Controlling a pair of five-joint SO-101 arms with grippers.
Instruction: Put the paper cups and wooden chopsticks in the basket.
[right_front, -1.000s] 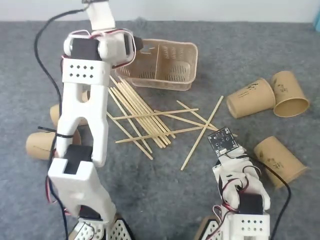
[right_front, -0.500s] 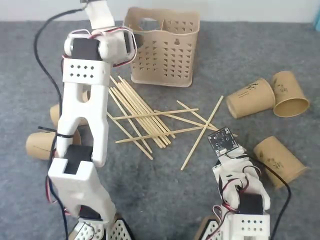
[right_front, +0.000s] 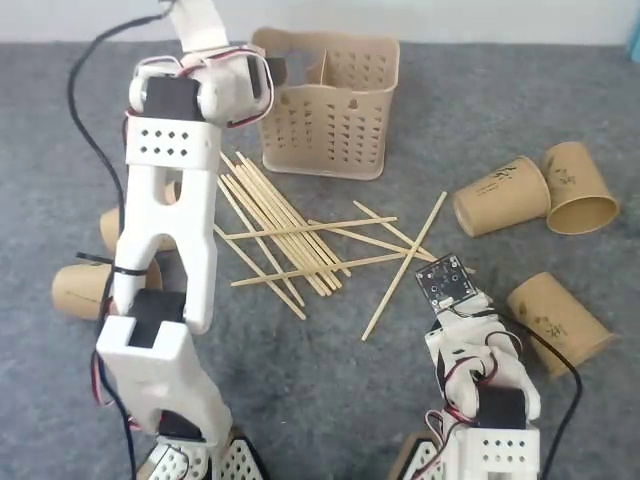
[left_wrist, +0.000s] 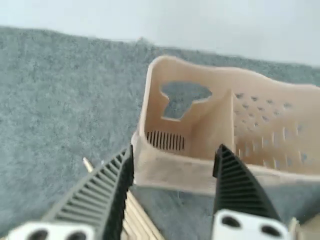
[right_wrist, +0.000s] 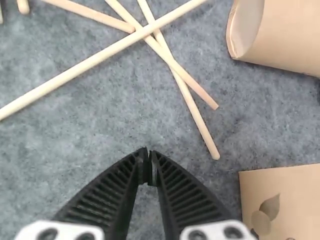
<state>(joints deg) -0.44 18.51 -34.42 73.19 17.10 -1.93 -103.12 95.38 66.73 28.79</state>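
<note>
Nearest to me, the right gripper hangs low over the grey carpet with its two jaws pressed together. It holds nothing. The ends of some chopsticks lie just in front of it, and a cup lies on its side close by.

The chopsticks lie crossed in a loose heap in the middle. Three cups lie to one side of the heap and two to the other, all outside the basket.

Farther away, the left gripper is partly open and empty, at the near wall of the basket. I cannot tell if it touches the wall. The basket stands upright with its opening up, at the far edge of the carpet.

I think the step in hand is to leave the basket standing and fetch a first piece. To do it well, the left arm should draw back straight, so that no jaw catches the rim and tips the basket. Then it is better to take one chopstick near its middle, from the edge of the heap.
</note>
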